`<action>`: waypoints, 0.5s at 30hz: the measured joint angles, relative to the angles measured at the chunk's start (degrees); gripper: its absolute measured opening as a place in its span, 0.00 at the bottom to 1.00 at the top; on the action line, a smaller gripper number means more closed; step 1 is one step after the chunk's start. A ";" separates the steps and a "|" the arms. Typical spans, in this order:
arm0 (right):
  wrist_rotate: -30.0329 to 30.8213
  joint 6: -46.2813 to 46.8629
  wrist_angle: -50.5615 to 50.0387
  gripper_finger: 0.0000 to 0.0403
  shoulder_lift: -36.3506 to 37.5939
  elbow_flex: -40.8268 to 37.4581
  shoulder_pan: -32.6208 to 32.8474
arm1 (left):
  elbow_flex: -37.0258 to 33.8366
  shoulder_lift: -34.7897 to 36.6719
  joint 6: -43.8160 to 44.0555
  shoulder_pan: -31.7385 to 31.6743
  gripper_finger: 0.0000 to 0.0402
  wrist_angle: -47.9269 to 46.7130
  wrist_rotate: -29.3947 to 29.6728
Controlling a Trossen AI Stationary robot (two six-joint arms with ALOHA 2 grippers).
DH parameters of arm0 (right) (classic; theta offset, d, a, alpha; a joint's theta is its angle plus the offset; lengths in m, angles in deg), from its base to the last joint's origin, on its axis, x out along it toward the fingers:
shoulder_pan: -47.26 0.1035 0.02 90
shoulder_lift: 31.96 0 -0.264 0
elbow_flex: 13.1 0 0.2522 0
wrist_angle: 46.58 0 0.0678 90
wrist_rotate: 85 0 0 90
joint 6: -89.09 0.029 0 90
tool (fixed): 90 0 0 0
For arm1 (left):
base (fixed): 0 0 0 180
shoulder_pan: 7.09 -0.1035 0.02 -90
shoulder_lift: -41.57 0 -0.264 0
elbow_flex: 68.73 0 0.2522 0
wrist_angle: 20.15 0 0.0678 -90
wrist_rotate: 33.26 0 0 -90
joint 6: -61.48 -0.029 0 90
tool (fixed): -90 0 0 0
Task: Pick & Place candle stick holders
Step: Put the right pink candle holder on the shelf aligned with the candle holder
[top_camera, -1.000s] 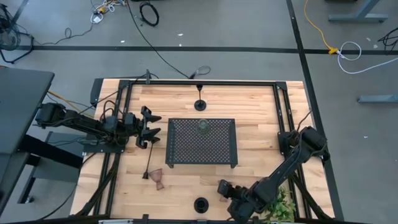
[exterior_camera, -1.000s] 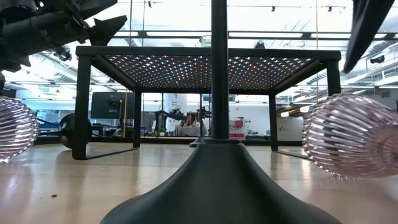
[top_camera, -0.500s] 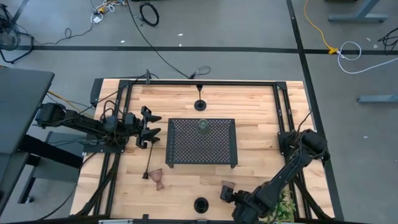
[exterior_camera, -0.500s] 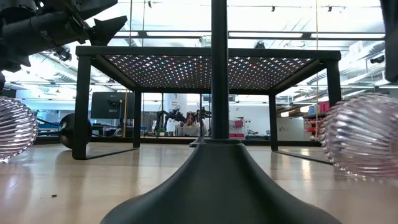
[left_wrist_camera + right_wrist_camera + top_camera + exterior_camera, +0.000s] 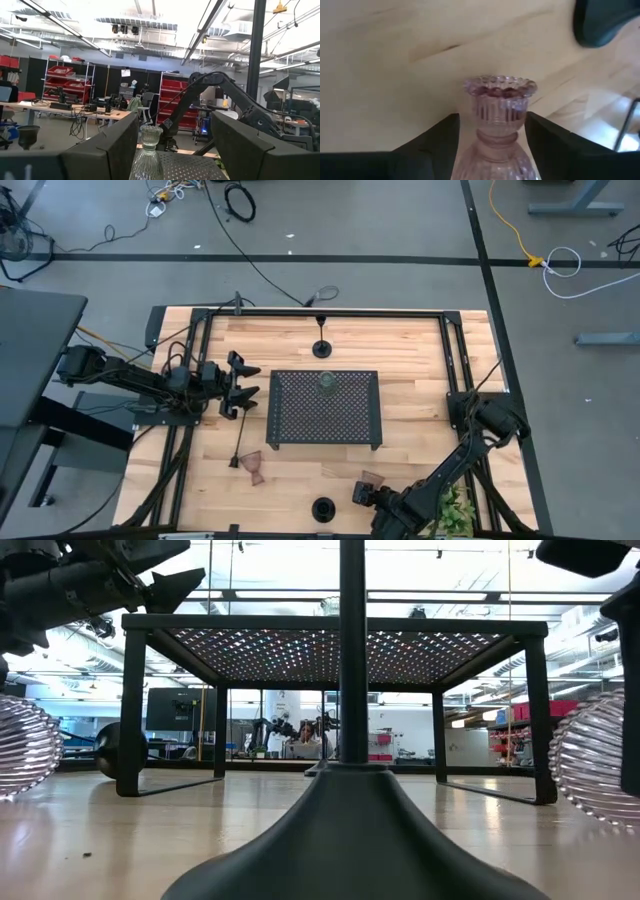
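A pinkish glass candle stick holder [image 5: 499,107] lies on its side near the table's front edge, right of centre [image 5: 372,478]. My right gripper [image 5: 363,494] slants down over it, open, one finger on each side of its bulb. A second pinkish holder [image 5: 255,467] lies at the front left beside a toppled black holder [image 5: 240,442]. Black holders stand at the far middle [image 5: 322,348] and at the near edge [image 5: 350,830]. A pale green holder [image 5: 326,384] stands on the black tray [image 5: 300,425]. My left gripper [image 5: 240,385] waits open, left of the tray. My right gripper has its fingers [image 5: 437,140] on either side of the pinkish holder's lower bulb [image 5: 495,162], slanting down from the near side and lying along the holder. Whether they touch the glass I cannot tell. The holder's rim end [image 5: 500,87] points away over the table.
A small leafy plant [image 5: 455,510] sits at the near right corner, close to my right arm. The tray stands on legs [image 5: 133,710] in the table's middle. A black frame [image 5: 330,312] runs around the table's edges. Bare wood lies right of the tray.
My right gripper has sunk and drawn toward the table's near edge. This uncovered the pinkish holder's rim end in the high view. In the low view that holder has slid toward the table's right, staying on the wood.
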 joint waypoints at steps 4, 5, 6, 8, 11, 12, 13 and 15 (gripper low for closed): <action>0.55 2.44 0.56 0.49 0.00 0.00 -0.46 | 0.00 0.00 -0.02 0.00 0.62 -0.26 0.01; 0.71 3.59 0.66 0.46 0.00 0.00 -0.58 | 0.00 0.00 -0.02 0.00 0.62 -0.26 0.00; 0.73 4.61 0.61 0.43 0.00 0.00 -0.65 | 0.01 0.00 -0.02 0.00 0.62 -0.26 0.00; 0.70 6.26 0.49 0.37 0.00 0.00 -0.77 | 0.00 0.00 -0.02 0.00 0.62 -0.26 0.00; 0.31 7.95 0.31 0.26 0.07 0.04 -0.98 | 0.00 0.00 -0.02 0.00 0.62 -0.28 0.00; 0.35 8.75 0.18 0.24 0.14 0.09 -0.98 | 0.00 0.00 -0.04 0.00 0.62 -0.28 0.00; 0.34 9.29 0.11 0.24 0.20 0.09 -0.98 | 0.00 0.00 -0.02 0.00 0.62 -0.28 0.00; 0.41 10.11 0.13 0.24 0.20 0.11 -0.98 | 0.00 0.00 -0.04 0.00 0.62 -0.53 0.00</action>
